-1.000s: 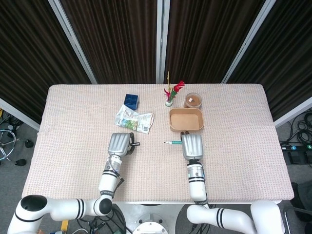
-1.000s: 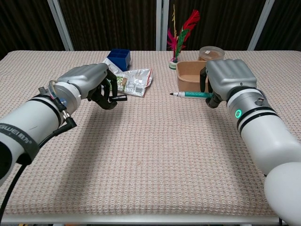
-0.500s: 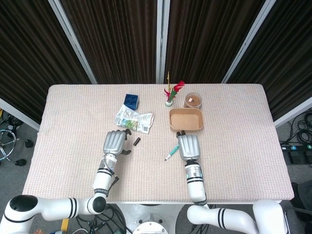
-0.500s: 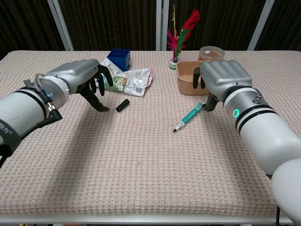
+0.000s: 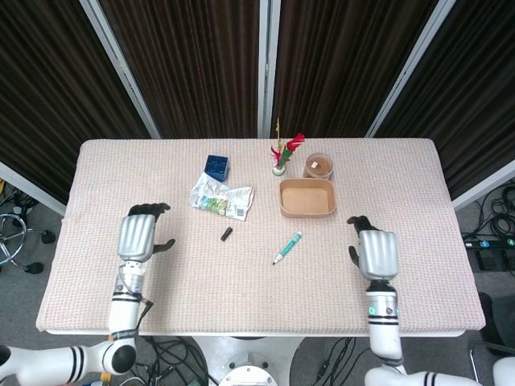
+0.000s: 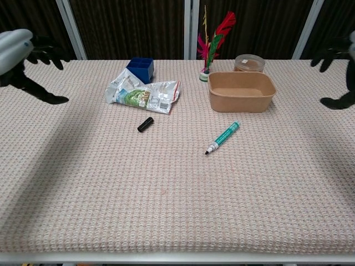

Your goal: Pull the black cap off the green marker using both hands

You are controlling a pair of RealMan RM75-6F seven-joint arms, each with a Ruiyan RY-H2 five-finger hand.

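The green marker (image 5: pixel 286 248) (image 6: pixel 223 137) lies uncapped on the cloth near the table's middle, its tip toward the near left. Its black cap (image 5: pixel 227 234) (image 6: pixel 145 124) lies apart from it, further left, just below the snack bag. My left hand (image 5: pixel 139 236) (image 6: pixel 19 55) is open at the left side of the table, holding nothing. My right hand (image 5: pixel 375 251) (image 6: pixel 339 72) is open at the right side, also holding nothing. Both hands are far from the marker and cap.
A crumpled snack bag (image 5: pixel 221 198) and a blue box (image 5: pixel 216 166) lie at the back left. A brown tray (image 5: pixel 306 197), a small round jar (image 5: pixel 319 166) and a feather shuttlecock (image 5: pixel 282 154) stand at the back middle. The table (image 5: pixel 418 185) wears a beige woven cloth.
Both hands have let go and drawn outward to the table's sides. The cap and the marker now lie still on the cloth where they were dropped.
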